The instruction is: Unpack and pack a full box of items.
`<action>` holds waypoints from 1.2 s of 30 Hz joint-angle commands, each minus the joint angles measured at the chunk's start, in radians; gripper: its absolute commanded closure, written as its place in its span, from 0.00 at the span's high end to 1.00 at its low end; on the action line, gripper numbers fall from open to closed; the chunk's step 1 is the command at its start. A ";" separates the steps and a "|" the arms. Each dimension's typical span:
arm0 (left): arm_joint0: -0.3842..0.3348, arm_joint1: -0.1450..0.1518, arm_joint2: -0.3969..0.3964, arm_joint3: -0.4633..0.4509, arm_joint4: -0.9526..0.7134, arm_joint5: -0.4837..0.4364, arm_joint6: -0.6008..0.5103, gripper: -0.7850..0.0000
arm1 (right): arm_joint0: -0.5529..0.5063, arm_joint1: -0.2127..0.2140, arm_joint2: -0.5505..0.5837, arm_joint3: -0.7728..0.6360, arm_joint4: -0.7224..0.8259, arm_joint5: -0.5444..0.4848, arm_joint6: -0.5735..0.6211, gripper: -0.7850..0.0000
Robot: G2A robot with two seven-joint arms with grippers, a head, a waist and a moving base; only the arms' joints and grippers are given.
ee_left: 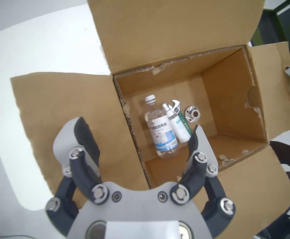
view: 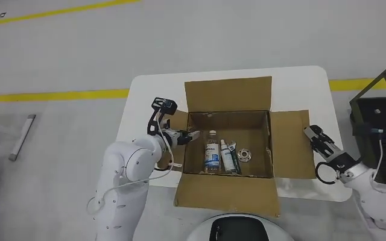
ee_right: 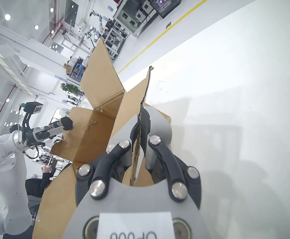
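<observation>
Brown cardboard box [view: 228,93] sits flaps-out on the white counter [view: 151,90], torn along its rim; left claw [ee_left: 138,126] spread above its left wall, right claw [ee_right: 141,117] pinching its right flap [view: 291,144].

White table [view: 301,78] is sitting on pale grey floor [view: 90,48], yellow lines [view: 60,94] running across it. Grey bar [view: 21,137] is lying on floor, well apart from table. Dark crate [view: 365,120] is standing beside table edge. Bkgd hall: ceiling lights [ee_right: 7,16] are glowing, red pipes [ee_right: 57,21] climbing wall, plant [ee_right: 70,87] & equip racks [ee_right: 133,13] standing far off.
</observation>
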 commanded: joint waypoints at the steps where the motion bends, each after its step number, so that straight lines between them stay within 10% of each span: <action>1: 0.006 0.003 0.007 -0.005 0.035 -0.002 -0.010 1.00 | 0.000 0.000 -0.003 0.002 -0.003 0.001 0.000 0.00; 23: 0.017 0.010 0.031 -0.022 0.038 0.020 0.067 1.00 | -0.011 -0.006 -0.015 0.006 -0.007 0.018 -0.057 0.00; 32: -0.047 -0.009 0.157 -0.078 -0.079 0.038 0.119 1.00 | -0.022 -0.012 -0.041 -0.016 -0.013 0.048 -0.086 0.00; 34: -0.065 -0.016 0.198 -0.065 -0.099 0.042 0.122 1.00 | -0.023 -0.013 -0.042 -0.019 -0.010 0.057 -0.088 0.28; 36: -0.078 -0.022 0.241 -0.040 -0.120 0.043 0.128 1.00 | -0.025 -0.014 -0.041 -0.023 -0.008 0.057 -0.091 0.34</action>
